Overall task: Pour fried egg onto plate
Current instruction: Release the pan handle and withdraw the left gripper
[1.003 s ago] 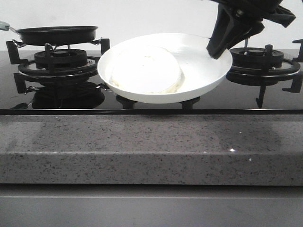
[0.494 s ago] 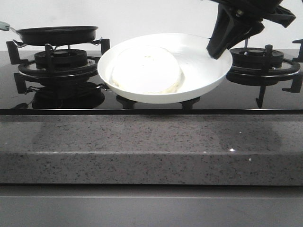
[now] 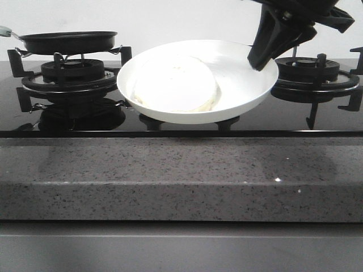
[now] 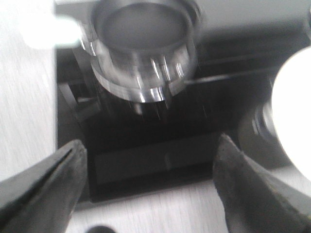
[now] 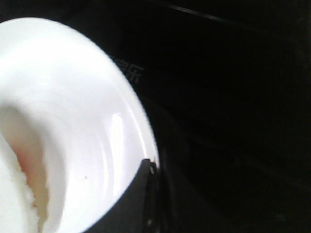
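Flat pale white fried egg (image 3: pixel 174 84) lies in round glossy white plate (image 3: pixel 238 93), left of centre | I judge it soft, light, slippery; handle by plate rim | right gripper (image 3: pixel 260 56) pinches far-right rim | left gripper (image 4: pixel 150 170) wide, empty.

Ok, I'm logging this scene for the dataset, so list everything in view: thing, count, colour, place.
plate: one, glossy white, middle of the hob, its right rim at the right gripper.
fried egg: one, white with a browned edge, on the left part of the plate.
frying pan: one, black, on the left burner, looks empty from the left wrist view.
burners: two, black, left and right of the plate.
hob: one, glossy black.
counter edge: one, speckled grey, in front of the hob.
right gripper: one, black, at the plate's right rim, grip unclear.
left gripper: one, dark, open, empty, pan ahead of it.
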Tool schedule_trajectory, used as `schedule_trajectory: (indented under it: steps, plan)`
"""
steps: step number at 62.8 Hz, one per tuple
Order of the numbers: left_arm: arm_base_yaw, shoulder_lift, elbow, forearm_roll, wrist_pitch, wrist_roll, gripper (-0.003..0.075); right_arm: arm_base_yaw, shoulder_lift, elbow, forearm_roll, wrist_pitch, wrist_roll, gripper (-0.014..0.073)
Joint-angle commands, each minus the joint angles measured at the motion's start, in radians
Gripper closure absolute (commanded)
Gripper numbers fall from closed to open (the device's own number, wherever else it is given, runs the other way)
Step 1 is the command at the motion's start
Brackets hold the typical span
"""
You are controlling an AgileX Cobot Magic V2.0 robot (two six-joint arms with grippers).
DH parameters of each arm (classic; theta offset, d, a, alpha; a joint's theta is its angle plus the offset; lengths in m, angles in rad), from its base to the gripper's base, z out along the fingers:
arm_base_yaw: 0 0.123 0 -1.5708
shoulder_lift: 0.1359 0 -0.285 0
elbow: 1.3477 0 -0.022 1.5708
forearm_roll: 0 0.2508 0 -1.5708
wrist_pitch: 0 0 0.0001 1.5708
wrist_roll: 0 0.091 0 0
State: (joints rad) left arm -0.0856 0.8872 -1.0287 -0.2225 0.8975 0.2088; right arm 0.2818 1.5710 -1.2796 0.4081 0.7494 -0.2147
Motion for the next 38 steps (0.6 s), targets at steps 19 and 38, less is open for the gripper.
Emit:
schedule_trajectory:
  steps: [19, 38]
  plan:
    - [-0.008, -0.191, 0.151, -0.019, -0.108, -0.012, 0.0186, -0.001, -0.043, -0.028, 0.029, -0.046, -0.003, 0.0711]
    - [-0.008, -0.187, 0.151, -0.019, -0.116, -0.012, 0.0186, -0.003, -0.040, -0.053, 0.030, -0.057, -0.003, 0.0711]
